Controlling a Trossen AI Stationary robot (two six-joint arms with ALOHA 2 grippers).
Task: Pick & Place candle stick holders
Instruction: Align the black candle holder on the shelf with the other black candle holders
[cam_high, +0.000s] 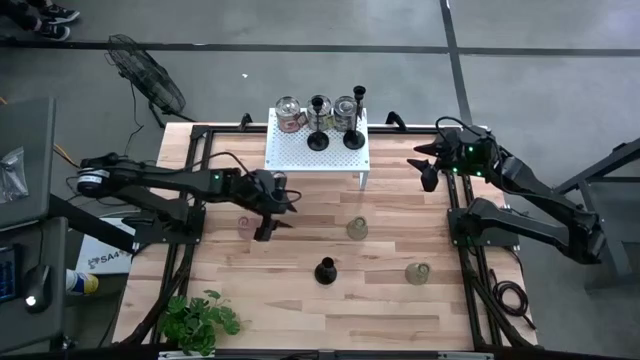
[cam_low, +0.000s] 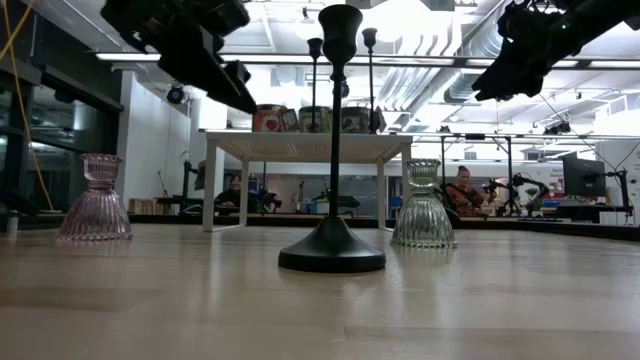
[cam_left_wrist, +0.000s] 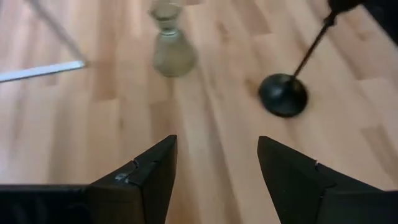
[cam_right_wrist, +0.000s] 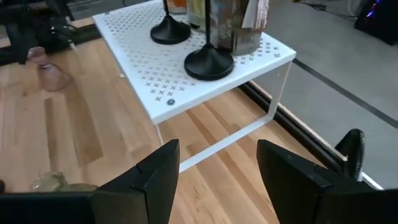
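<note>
Left gripper (cam_high: 272, 212) spread, holding nothing, above table (cam_high: 400, 310) just beside pink holder (cam_high: 245, 226). Right gripper (cam_high: 428, 172) also spread, idle near white stand (cam_high: 300, 155). Probably best: centre fingers over pink holder, descend straight, clench on narrow neck — glass slips, tips easily.

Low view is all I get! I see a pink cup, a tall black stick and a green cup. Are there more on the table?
Observer: Yes. The high view shows a second greenish cup on the right arm's side of the table.
Operator: Which arm is by the pink one?
Observer: The left pincer hovers close beside the pink cup.
Operator: Is it ready to grab?
Observer: Its wrist view shows the fingers open.
Operator: And the other arm?
Observer: The right pincer hangs open off the right end of the white stand.
</note>
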